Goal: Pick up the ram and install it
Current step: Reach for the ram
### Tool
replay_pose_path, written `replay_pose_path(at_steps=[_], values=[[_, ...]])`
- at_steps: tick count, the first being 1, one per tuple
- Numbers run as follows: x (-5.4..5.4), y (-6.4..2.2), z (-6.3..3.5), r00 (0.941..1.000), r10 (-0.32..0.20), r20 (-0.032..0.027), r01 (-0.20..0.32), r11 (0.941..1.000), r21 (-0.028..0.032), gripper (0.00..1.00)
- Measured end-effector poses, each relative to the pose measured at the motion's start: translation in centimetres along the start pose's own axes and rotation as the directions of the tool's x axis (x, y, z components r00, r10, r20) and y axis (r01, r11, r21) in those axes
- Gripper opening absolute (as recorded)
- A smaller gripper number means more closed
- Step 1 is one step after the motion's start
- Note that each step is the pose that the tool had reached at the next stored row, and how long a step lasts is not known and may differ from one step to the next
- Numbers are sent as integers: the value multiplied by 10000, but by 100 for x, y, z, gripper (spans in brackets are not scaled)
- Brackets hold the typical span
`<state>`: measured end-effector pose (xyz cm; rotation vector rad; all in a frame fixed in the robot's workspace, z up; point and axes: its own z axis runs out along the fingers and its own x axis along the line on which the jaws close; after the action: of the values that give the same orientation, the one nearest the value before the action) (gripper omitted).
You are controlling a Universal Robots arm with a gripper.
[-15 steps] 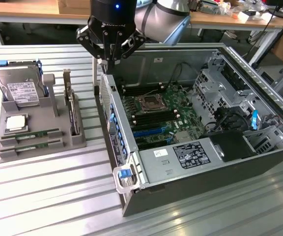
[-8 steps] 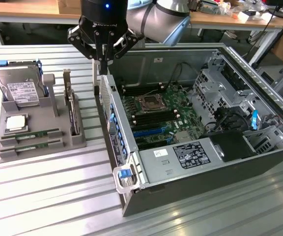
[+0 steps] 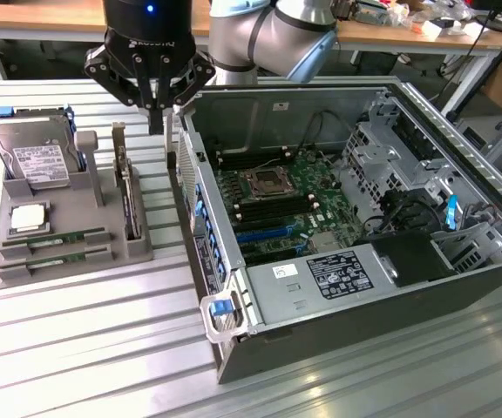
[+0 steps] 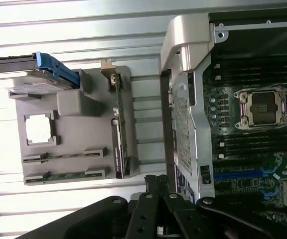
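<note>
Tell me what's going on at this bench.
A robot arm's gripper, shut and holding nothing, hovers between the grey tray and the open computer case. One ram stick and its twin lie in the tray's slots; neither has been picked up yet.

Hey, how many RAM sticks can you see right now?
2. The first ram and the second ram sit in parallel slots of the grey tray, side by side. More could be hidden inside the computer case.
</note>
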<state>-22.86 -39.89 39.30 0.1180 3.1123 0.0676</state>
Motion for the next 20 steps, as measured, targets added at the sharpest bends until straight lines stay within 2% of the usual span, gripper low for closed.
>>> replay_pose_path(at_steps=[5, 20], values=[[92, -7, -2, 10000, -1, 0, 1, 10000, 0, 10], [486, -36, -14, 10000, 0, -1, 0, 10000, 0, 10]])
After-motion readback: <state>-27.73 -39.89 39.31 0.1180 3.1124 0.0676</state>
